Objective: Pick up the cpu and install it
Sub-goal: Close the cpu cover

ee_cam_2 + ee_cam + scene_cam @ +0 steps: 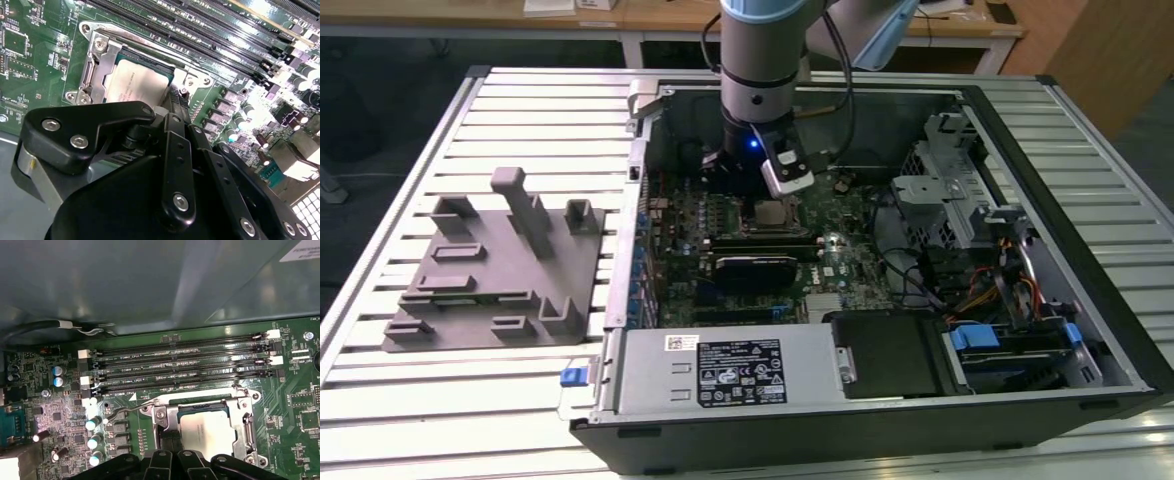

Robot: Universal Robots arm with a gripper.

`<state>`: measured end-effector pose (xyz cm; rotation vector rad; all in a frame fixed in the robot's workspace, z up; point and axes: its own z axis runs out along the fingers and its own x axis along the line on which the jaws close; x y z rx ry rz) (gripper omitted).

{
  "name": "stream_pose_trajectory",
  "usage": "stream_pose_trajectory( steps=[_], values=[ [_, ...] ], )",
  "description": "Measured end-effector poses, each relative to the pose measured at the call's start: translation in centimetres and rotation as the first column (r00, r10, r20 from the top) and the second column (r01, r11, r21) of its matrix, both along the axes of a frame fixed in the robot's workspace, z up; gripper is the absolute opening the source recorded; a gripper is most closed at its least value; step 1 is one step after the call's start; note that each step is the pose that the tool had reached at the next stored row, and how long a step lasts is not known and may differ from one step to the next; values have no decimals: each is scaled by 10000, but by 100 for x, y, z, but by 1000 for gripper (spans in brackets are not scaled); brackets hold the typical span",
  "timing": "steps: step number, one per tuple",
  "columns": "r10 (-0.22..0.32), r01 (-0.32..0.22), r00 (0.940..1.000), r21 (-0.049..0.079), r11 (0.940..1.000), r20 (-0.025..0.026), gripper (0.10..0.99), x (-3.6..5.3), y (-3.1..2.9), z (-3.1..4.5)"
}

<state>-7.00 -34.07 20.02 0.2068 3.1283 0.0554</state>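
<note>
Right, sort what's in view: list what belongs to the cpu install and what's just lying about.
Job:
cpu, lying in the socket
end effector, by the socket
motherboard

Lying about:
grey fixture, outside the case
memory slots
drive cage
cables

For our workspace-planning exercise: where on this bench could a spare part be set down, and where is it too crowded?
Free: ribbed metal tabletop behind the grey plastic fixture block and the strip before it, exterior view's left. Crowded: the open black computer case, around the gripper.
</note>
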Motion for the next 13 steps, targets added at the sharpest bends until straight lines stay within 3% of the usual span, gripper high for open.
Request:
stream_pose_trajectory(
  steps=[13],
  values=[
    [0, 0, 10000, 2, 10000, 2, 106, 0, 0, 116]
  ],
)
